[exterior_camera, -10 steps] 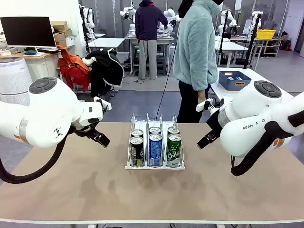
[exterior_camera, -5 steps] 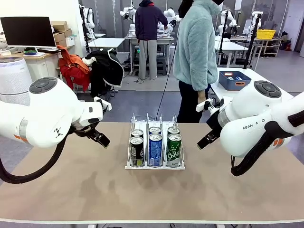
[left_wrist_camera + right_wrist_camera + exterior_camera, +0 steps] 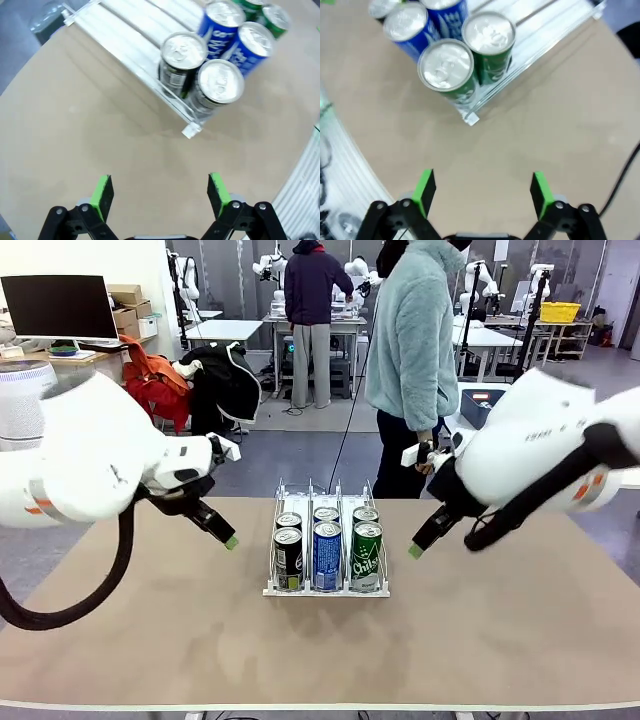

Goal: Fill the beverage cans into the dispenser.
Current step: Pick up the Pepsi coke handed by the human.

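Fingers [image 3: 103, 192] stand wide apart and hold nothing on both the left gripper [image 3: 160, 192] and the right gripper [image 3: 481, 192], which hover over the table [image 3: 300, 660] near the dispenser's [image 3: 325, 592] left and right sides. Six beverage cans [image 3: 327, 555] stand in its three lanes; they look smooth, thin-walled and probably slippery, so a gentle mid-body grip seems best. Far-row cans are mostly hidden behind the near row, and I cannot tell whether any is full.

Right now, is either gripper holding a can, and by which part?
Nothing is held. The left gripper and right gripper hang open above the table, apart from the cans in the dispenser.
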Controlling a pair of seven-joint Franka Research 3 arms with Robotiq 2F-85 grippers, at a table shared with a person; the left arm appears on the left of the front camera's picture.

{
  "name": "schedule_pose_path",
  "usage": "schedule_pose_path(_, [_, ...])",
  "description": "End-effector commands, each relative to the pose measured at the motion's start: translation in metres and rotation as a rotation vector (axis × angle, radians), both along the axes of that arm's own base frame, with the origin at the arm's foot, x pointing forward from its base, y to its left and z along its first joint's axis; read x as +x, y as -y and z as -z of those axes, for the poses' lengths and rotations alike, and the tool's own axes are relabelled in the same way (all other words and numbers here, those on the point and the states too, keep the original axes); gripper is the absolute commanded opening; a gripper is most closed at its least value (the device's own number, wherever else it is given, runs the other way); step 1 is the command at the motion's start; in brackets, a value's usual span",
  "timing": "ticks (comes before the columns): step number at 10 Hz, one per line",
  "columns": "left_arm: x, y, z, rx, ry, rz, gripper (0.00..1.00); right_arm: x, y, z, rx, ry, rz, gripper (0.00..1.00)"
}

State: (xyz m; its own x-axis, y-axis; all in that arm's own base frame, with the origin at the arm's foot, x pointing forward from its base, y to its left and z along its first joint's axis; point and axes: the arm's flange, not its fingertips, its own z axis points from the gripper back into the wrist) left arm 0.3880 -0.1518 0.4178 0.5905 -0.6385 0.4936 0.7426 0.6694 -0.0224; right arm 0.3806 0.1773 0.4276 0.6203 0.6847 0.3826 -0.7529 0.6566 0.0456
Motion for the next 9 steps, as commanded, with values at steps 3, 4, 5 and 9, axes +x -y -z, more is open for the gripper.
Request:
schedule_pose_path(3, [0.006, -0.044, -0.057, -0.080, -0.021, 0.259, 1.00, 0.011, 0.028, -0.059, 0.075, -0.112, -0.149, 1.00])
schedule_pose_path(4, [0.001, -0.047, -0.073, -0.095, -0.005, 0.273, 1.00, 0.012, 0.034, -0.074, 0.086, -0.142, -0.179, 1.00])
schedule_pose_path(5, [-0.005, -0.049, -0.088, -0.114, 0.031, 0.302, 1.00, 0.016, 0.041, -0.089, 0.112, -0.154, -0.207, 1.00])
schedule_pose_path(9, [-0.017, -0.056, -0.111, -0.111, 0.135, 0.219, 1.00, 0.012, 0.061, -0.118, 0.144, -0.054, -0.163, 1.00])
